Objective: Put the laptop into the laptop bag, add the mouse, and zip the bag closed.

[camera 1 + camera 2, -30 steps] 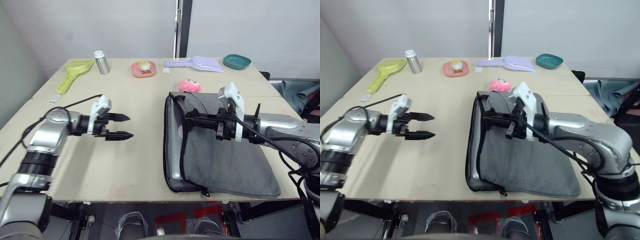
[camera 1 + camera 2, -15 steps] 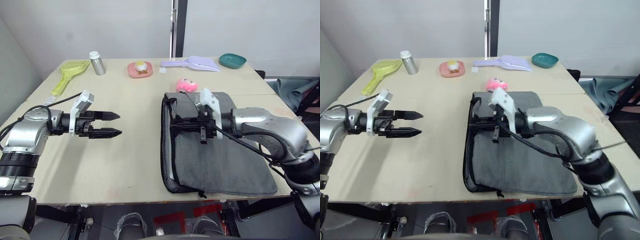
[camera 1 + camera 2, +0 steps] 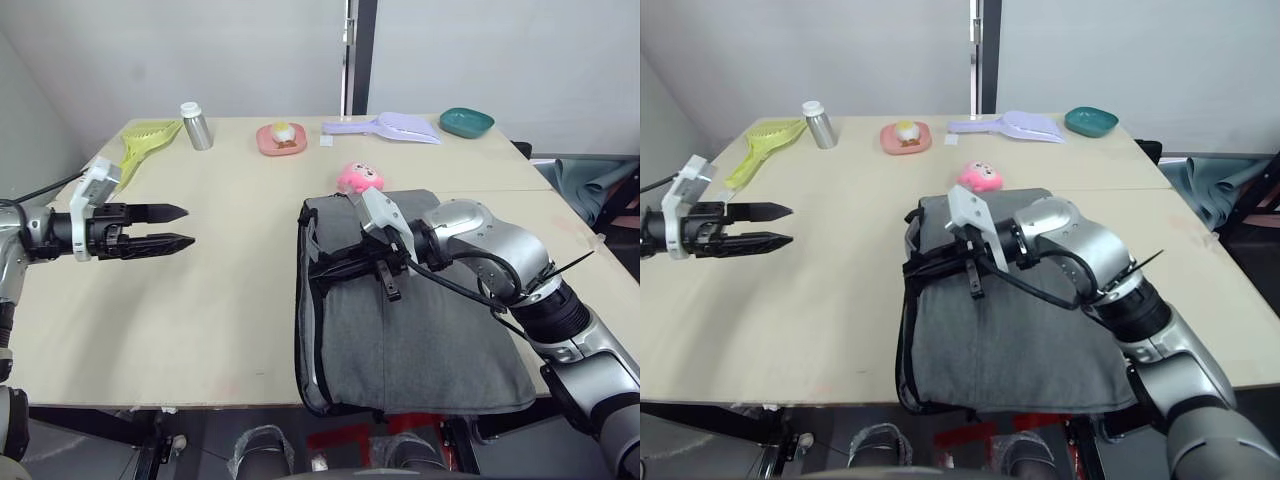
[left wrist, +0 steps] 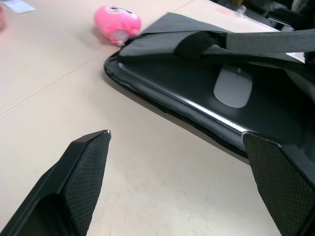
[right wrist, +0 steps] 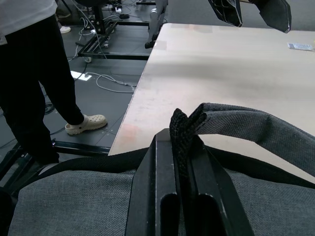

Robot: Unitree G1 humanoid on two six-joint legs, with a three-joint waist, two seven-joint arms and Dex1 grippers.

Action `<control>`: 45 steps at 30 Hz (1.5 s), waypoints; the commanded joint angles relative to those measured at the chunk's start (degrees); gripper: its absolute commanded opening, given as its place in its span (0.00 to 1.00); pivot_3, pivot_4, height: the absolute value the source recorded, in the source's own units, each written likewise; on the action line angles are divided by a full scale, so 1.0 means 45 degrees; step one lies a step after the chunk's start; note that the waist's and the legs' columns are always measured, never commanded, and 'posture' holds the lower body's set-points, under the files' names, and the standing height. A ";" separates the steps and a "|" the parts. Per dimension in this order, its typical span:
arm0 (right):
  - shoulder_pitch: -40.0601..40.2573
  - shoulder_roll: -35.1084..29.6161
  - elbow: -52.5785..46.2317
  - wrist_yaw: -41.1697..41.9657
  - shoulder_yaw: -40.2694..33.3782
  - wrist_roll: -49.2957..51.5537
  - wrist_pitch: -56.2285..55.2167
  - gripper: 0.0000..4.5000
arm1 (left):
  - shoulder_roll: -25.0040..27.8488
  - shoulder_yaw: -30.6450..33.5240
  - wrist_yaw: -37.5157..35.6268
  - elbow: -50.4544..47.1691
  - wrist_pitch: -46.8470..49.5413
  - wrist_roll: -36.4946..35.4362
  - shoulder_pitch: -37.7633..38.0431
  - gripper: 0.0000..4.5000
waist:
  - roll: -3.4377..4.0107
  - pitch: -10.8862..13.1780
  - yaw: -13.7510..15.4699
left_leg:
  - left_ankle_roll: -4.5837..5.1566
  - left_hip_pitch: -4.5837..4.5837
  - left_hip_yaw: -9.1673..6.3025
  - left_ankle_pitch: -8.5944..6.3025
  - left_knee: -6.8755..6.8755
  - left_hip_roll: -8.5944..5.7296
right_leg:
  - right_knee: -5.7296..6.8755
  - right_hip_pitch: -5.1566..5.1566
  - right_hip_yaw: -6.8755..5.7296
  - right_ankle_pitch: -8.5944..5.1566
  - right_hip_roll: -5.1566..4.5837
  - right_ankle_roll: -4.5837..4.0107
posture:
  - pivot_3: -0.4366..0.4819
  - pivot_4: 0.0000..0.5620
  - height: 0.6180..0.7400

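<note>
Two black fingers of the right gripper clamped on the black-edged top flap of the flat grey fabric laptop bag, near the front of the pale wooden bench, having drawn that flap across toward the robot's left over the last second, leaving less of the open side gaping. Inside the mouth, small white oval mouse resting on the thin silver-grey laptop; loading judged done, only the zipping left. Farther off, left gripper empty with fingers apart, pulled back from the bag.
</note>
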 commanded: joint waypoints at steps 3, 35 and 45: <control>-0.0319 -0.0104 -0.0311 0.0762 -0.0161 -0.0305 -0.0409 0.00 | -0.0064 -0.0123 -0.0293 0.0248 -0.0388 0.0109 -0.0329 0.99 | -0.0002 -0.0001 0.0019 | 0.0000 0.0004 -0.0007 -0.0001 0.0023 0.0001 | 0.0026 0.0003 0.0004 -0.0001 -0.0003 -0.0002 | 0.48 0.27 1.00; 1.0332 -0.4084 -0.9229 -0.7626 -1.4845 0.8377 0.5859 0.99 | -0.8278 -0.0754 0.6061 1.1590 -0.0712 0.2757 -0.8925 1.00 | -0.0089 0.0026 0.0746 | 0.0135 -0.0016 -0.0023 -0.0063 0.0167 -0.0042 | 0.0072 0.0038 0.0033 0.0013 -0.0051 0.0020 | 0.48 0.27 1.00; 1.2626 -0.4669 -1.0018 -1.0057 -1.5812 1.0337 0.4167 0.99 | -1.0577 0.1008 0.9441 1.2141 -0.0829 0.2791 -0.9205 1.00 | -0.0094 0.0032 0.0745 | 0.0132 0.0009 -0.0035 -0.0067 0.0157 -0.0046 | -0.0006 0.0102 0.0023 0.0029 -0.0060 0.0062 | 0.48 0.27 1.00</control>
